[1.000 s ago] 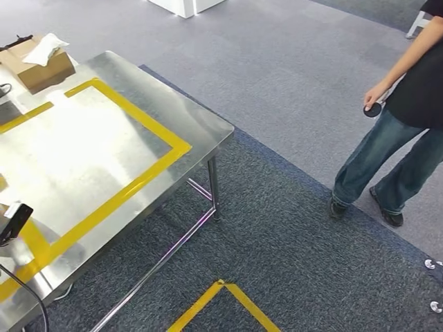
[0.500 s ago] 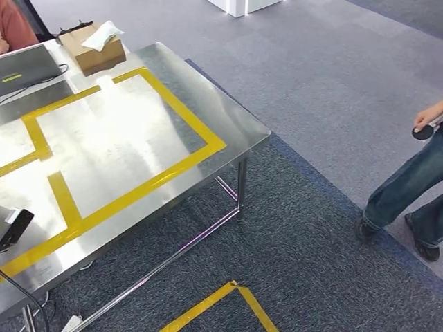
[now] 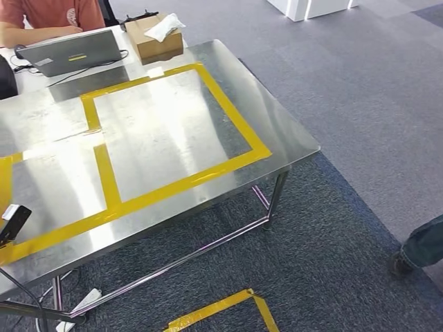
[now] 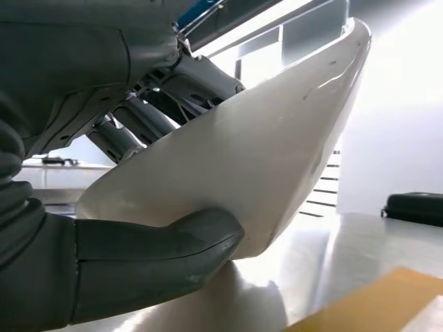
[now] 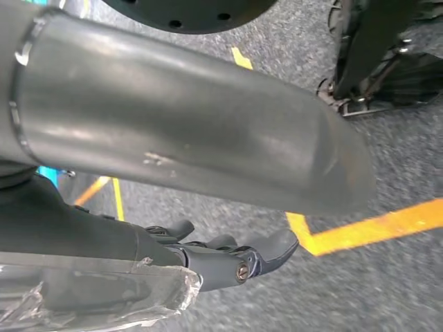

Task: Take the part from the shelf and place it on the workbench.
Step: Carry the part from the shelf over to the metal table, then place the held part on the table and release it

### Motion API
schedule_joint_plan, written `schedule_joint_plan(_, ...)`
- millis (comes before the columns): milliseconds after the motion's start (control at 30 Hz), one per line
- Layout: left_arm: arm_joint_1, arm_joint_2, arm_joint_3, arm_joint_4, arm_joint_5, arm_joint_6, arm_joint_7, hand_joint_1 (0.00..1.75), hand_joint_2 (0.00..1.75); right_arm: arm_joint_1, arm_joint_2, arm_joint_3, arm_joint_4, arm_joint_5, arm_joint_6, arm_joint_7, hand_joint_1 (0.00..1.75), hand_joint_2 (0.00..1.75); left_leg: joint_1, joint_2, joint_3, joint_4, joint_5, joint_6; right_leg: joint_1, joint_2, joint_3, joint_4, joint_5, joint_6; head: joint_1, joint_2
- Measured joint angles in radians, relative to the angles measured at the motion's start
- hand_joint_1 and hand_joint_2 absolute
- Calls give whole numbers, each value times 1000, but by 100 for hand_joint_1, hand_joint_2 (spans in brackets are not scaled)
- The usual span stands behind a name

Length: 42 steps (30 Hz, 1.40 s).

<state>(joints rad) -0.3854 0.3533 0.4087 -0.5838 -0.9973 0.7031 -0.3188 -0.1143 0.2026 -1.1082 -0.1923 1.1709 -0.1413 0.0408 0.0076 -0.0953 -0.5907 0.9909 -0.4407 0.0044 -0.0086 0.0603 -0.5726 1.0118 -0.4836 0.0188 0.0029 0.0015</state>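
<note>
Looks like an office turned robot test lab: grey carpet (image 3: 365, 104) all over, steel desk (image 3: 293, 149) marked with yellow tape (image 3: 156, 194), more tape on the floor, laptop (image 3: 73, 52) and cardboard box (image 3: 151, 43) upper left.

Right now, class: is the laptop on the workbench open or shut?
Open. In the head view the laptop has its lid raised, back toward the camera, at the workbench's far edge.

No legible text, label, brand, number or sign appears in any view. The person's shirt (image 3: 52, 12) carries a small emblem, too small to read. The laptop (image 3: 73, 52) bears a yellow-green strip with no readable characters.
</note>
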Motion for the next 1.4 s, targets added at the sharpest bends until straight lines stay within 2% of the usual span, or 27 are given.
schedule_joint_plan(67, 3, 0, 4, 0, -6, 0, -13, 175, 175, -1, 0, 0, 0, -4, -6, -9, 0, 0, 3, -14, -7, 0, 4, -13, 0, -2, 8, -13, -3, -10, -1, 0)
schedule_joint_plan(100, 5, 0, 6, 0, -10, 0, -23, 175, 175, -2, 0, 0, 0, -5, -8, -13, 0, 0, 4, -8, -9, 2, 1, -19, 0, -6, 9, -15, -1, -15, -1, 0)
schedule_joint_plan(133, 6, -1, 8, 1, -15, 0, -34, 175, 175, -2, 0, 0, 0, -6, -9, -16, 0, 0, 4, 9, -15, 16, -10, -24, -1, -11, 10, -18, 2, -21, -3, 0)
schedule_joint_plan(200, 2, -7, 8, 0, -25, 0, -45, 175, 175, -2, 0, 0, 0, -6, -9, -21, 0, 0, 3, 58, -54, 102, -61, -31, -2, -23, 13, -22, 4, -30, -8, 0)
schedule_joint_plan(267, -2, -18, 8, 0, -31, 0, -48, 175, 175, 0, 0, 0, 0, -6, -9, -22, 0, 0, 5, 82, -115, 231, -117, -36, 0, -35, 14, -22, 2, -34, -10, 0)
schedule_joint_plan(300, -1, -24, 8, 0, -32, 0, -49, 175, 175, 1, 0, 0, 0, -6, -9, -22, 0, 0, 6, 85, -135, 273, -127, -38, 0, -40, 15, -22, 1, -35, -9, 0)
schedule_joint_plan(333, 0, -28, 9, 0, -34, 0, -49, 175, 175, 1, 0, 0, 0, -6, -9, -23, 0, 0, 7, 86, -137, 277, -116, -38, 0, -45, 16, -22, 0, -35, -9, 0)
schedule_joint_plan(367, 1, -30, 9, -1, -36, 0, -49, 175, 175, 1, 0, 0, 0, -6, -9, -23, 0, 0, 7, 87, -119, 242, -88, -37, 0, -48, 18, -21, -2, -34, -9, 0)
schedule_joint_plan(433, -1, -30, 9, -4, -39, 0, -49, 175, 175, 0, 0, 0, 0, -6, -9, -23, 0, 0, 5, 92, -49, 111, -24, -31, 2, -53, 23, -21, -6, -29, -9, 0)
schedule_joint_plan(467, -4, -30, 9, -5, -39, 0, -49, 175, 175, -1, 0, 0, 0, -6, -9, -23, 0, 0, 3, 94, -20, 53, -7, -27, 4, -54, 23, -20, -8, -25, -9, 0)
schedule_joint_plan(533, -7, -31, 9, -7, -40, 0, -49, 175, 175, -1, 0, 0, 0, -6, -9, -23, 0, 0, 0, 97, 5, 2, -4, -23, 9, -57, 21, -16, -12, -23, -8, 0)
schedule_joint_plan(633, -7, -35, 9, -8, -41, 0, -50, 175, 175, -1, 0, 0, 0, -6, -9, -23, 0, 0, -1, 94, 4, -3, -3, -26, 9, -61, 21, -18, -12, -33, -7, 0)
schedule_joint_plan(667, -7, -35, 9, -8, -44, 0, -50, 175, 175, -1, 0, 0, 0, -6, -9, -23, 0, 0, -3, 93, 4, -3, -3, -24, 8, -62, 22, -20, -11, -32, -7, 0)
schedule_joint_plan(900, -9, -36, 10, -8, -48, 0, -64, 175, 175, -1, 0, 0, 0, 1, -8, -22, 0, 0, -7, 93, 4, -2, -3, -15, 4, -62, 26, -30, -4, -15, -7, 0)
schedule_joint_plan(1033, -6, -43, -1, -9, -15, -1, -144, 175, 175, -2, 0, 0, 0, 5, -1, -21, 0, 0, -7, 93, 4, -2, -2, -12, 3, -62, 26, -30, -3, -9, -8, 0)
schedule_joint_plan(1167, 16, -72, -67, -39, 38, -25, -250, 175, 175, -2, 0, 0, 0, 8, 9, -21, 0, 0, -7, 93, 4, -2, -1, -11, 3, -64, 26, -30, -3, -8, -8, 0)
schedule_joint_plan(1400, 45, -135, -245, -100, 44, -92, -316, 175, 175, -3, 0, 0, 0, 20, 16, -26, 0, 0, -6, 92, 4, -2, 0, -10, 4, -64, 26, -30, -3, -8, -8, 0)
